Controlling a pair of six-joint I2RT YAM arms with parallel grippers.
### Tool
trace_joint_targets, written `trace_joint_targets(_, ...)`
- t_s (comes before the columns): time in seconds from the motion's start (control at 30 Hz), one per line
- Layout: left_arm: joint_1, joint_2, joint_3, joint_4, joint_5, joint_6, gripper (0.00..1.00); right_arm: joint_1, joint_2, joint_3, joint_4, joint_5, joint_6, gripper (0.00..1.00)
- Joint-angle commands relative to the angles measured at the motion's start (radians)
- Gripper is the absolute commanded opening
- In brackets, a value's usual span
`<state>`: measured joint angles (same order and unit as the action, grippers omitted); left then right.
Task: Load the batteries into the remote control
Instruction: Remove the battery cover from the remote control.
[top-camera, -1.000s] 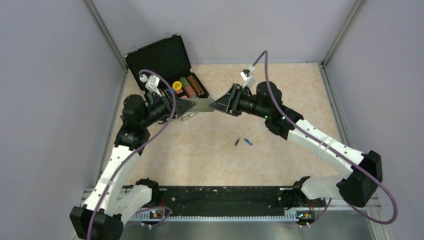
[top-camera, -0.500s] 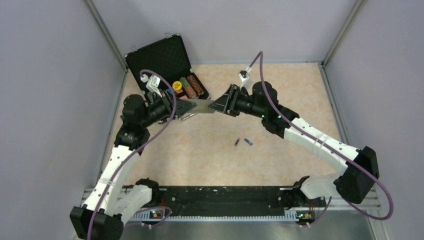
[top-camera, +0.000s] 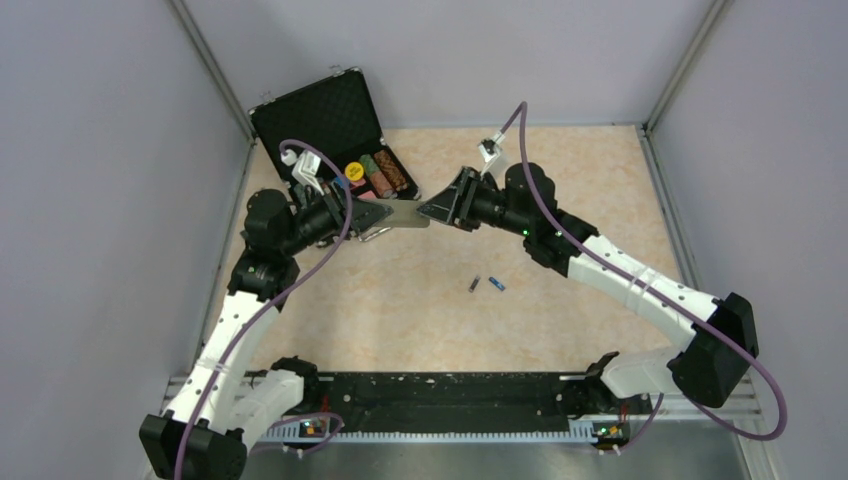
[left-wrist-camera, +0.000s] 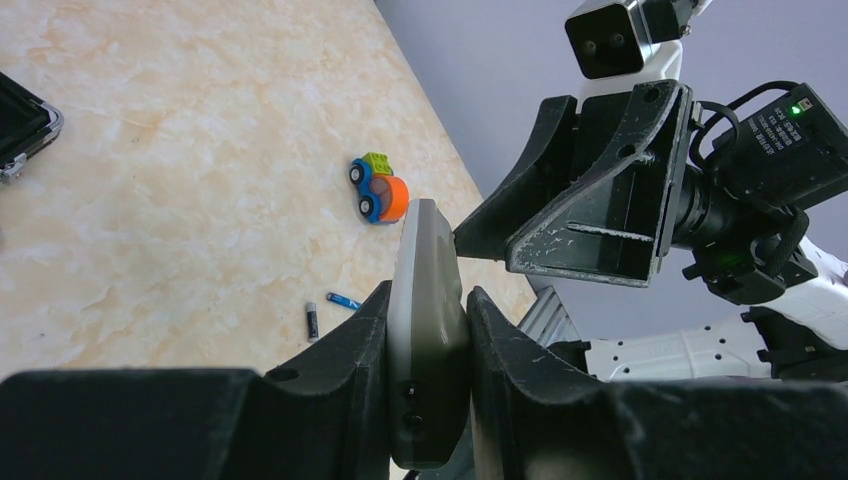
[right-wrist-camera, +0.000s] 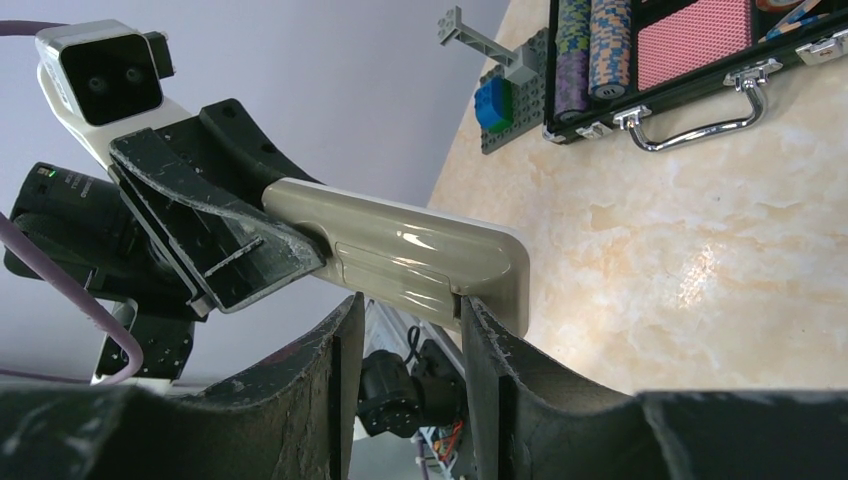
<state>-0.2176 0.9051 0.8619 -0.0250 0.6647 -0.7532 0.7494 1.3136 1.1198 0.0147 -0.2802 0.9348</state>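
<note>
Right gripper (top-camera: 424, 212) slightly shifted, only left gripper (top-camera: 385, 213) clamped on remote control (top-camera: 406, 211); chips (top-camera: 388, 172) in case (top-camera: 318, 112).

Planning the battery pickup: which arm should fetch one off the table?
Right, probably. The left gripper clamps the remote control in mid-air, and the batteries lie nearer the right gripper.

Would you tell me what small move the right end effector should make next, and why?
Probably slide the battery cover off with the right end effector: the left end effector clamps the remote control in the air, its cover shut, and both batteries lie on the table.
</note>
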Motion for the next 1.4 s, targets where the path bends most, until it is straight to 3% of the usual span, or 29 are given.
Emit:
trace_joint_targets(0.0,0.0,-0.029,0.042,0.053,0.022,-0.006,0.0,-0.009,-0.009,0.003,0.059,0.01,-0.009,0.4)
trace_joint_targets(0.5,0.0,-0.038,-0.007,0.184,0.043,-0.102,0.0,-0.01,0.003,-0.07,0.184,-0.069,0.089,0.4)
trace_joint_targets(0.93,0.0,-0.041,0.028,-0.017,-0.02,0.037,0.0,-0.01,-0.009,0.013,0.019,0.038,-0.044,0.4)
trace_joint_targets(1.37,-0.008,0.041,-0.132,0.066,-0.057,0.0,0.0,-0.01,0.045,-0.007,-0.035,0.038,-0.066,0.37)
